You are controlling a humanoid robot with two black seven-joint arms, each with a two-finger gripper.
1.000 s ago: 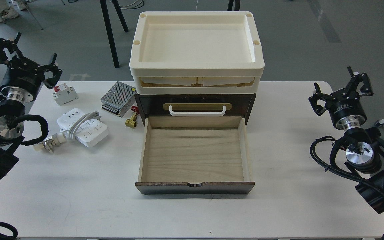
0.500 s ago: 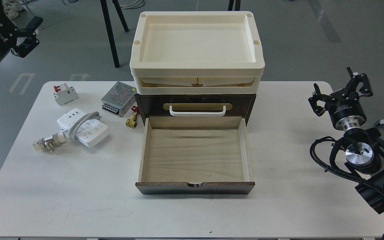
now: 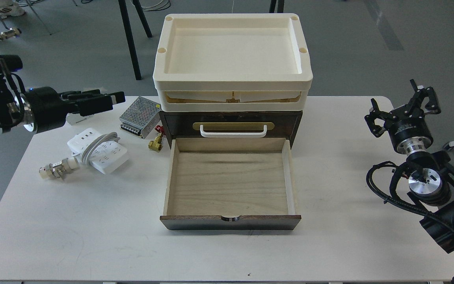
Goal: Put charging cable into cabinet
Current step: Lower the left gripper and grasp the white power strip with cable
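Charging cable (image 3: 97, 153) — a white power strip with its thick cord wrapped round the middle — lying flat on the white table (image 3: 93, 236), left of the cabinet (image 3: 231, 130) and well apart from it. Just beside its near-left end, a small metal fitting (image 3: 55, 168). Behind it, a perforated metal power-supply box (image 3: 139, 117), and close to the cabinet's left corner a brass valve with a red handle (image 3: 156, 142).

Bottom drawer (image 3: 230, 185) pulled out toward the near edge, light wood floor bare. Above it, a closed drawer front with a white handle (image 3: 233, 131) on a brass plate, and a cream tray (image 3: 233, 79) on top.

Left gripper (image 3: 105, 100) reaching in horizontally from the left, above the table and behind the strip, fingers pointing right and seen edge-on — gap between them not readable, nothing visibly held. Right gripper (image 3: 404, 108) off the table's right edge, pointing level toward the far side, fingers spread wide and holding nothing.
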